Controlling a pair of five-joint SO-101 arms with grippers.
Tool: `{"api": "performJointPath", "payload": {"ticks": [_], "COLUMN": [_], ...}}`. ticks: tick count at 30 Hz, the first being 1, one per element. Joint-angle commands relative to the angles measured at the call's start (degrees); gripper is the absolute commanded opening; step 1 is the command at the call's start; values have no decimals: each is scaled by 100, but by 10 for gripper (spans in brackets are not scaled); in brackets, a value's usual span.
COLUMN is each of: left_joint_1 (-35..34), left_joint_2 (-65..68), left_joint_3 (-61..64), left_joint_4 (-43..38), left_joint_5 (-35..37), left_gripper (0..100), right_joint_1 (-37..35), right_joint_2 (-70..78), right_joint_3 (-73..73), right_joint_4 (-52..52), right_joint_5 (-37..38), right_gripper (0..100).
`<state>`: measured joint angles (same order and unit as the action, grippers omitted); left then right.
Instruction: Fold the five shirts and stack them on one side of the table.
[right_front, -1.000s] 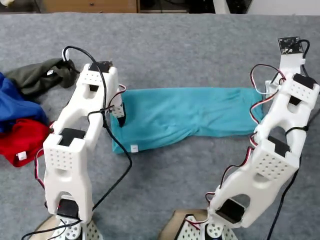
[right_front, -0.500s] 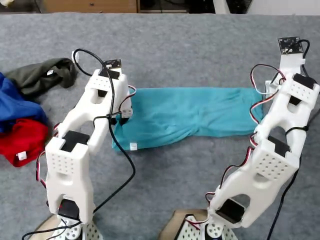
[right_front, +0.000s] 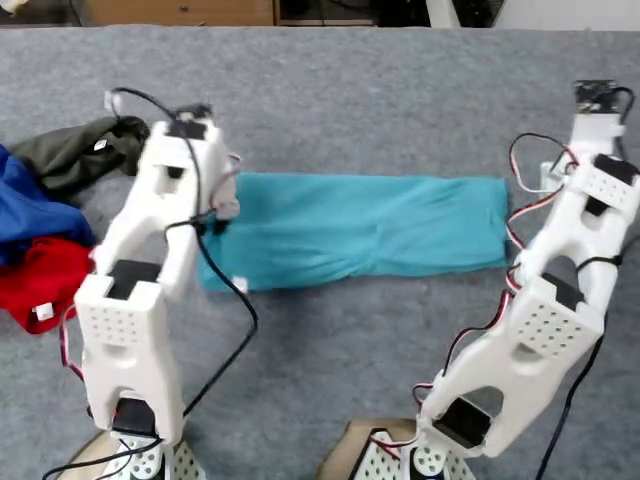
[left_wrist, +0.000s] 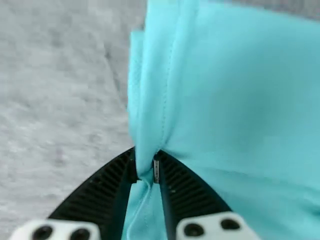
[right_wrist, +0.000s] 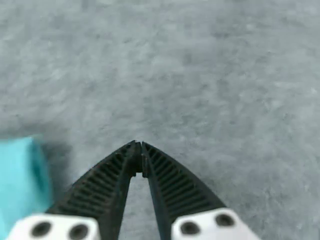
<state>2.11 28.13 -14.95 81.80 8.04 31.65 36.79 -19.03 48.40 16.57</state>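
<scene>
A teal shirt (right_front: 360, 232), folded into a long strip, lies across the middle of the grey table. My left gripper (left_wrist: 146, 167) is shut on a bunched edge of the teal shirt (left_wrist: 230, 95) at its left end; in the high view it sits at that end (right_front: 215, 222). My right gripper (right_wrist: 138, 156) is shut with nothing in it, over bare grey cloth just past the shirt's right end; a corner of the teal shirt (right_wrist: 20, 175) lies beside it. The right arm (right_front: 590, 200) stands at the strip's right end.
A pile of unfolded shirts lies at the left edge: a dark olive one (right_front: 80, 150), a blue one (right_front: 25, 205) and a red one (right_front: 45, 280). The grey table cover (right_front: 350, 90) stretches bare behind and in front of the teal strip.
My left gripper has pulled the shirt's left end further left, stretching the strip straighter and flatter. The right arm shifted slightly right, off the shirt's right end.
</scene>
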Motion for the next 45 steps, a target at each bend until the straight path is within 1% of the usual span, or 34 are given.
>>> {"api": "performJointPath", "payload": {"ticks": [1,3,5,8,14,17,20,23,26,29,33,39,42,45], "left_joint_1": [-246,-264,-229,70,1213,1855,2409,2796,3033,3226,3552,3851,3886,3886], "left_joint_2": [-409,-409,-409,-409,-409,-400,-400,-400,-400,-391,-277,356,681,1051], "left_joint_3": [-809,-1108,-1345,-1653,-2303,-2681,-2857,-2892,-2884,-2848,-2892,-2910,-3218,-3815], "left_joint_4": [352,527,686,870,958,941,703,396,9,-554,-1099,-1820,-1960,-1969], "left_joint_5": [-229,-246,-273,-255,-202,70,229,457,914,1125,1187,1187,1187,1187], "left_gripper": [19,19,19,19,19,19,19,19,19,19,19,19,19,19], "right_joint_1": [338,435,470,462,488,488,488,497,497,497,532,743,804,892], "right_joint_2": [-31,-13,-13,-4,-4,-4,4,110,171,180,180,180,180,180], "right_joint_3": [-382,-462,-479,-479,-435,-435,-435,-488,-549,-602,-620,-637,-637,-637], "right_joint_4": [-132,-132,-132,-141,-299,-334,-334,-334,-316,-299,-316,-448,-492,-492], "right_joint_5": [-475,-703,-774,-774,-782,-782,-782,-756,-756,-756,-756,-791,-791,-791], "right_gripper": [5,5,5,5,5,5,5,5,5,5,5,5,5,5]}}
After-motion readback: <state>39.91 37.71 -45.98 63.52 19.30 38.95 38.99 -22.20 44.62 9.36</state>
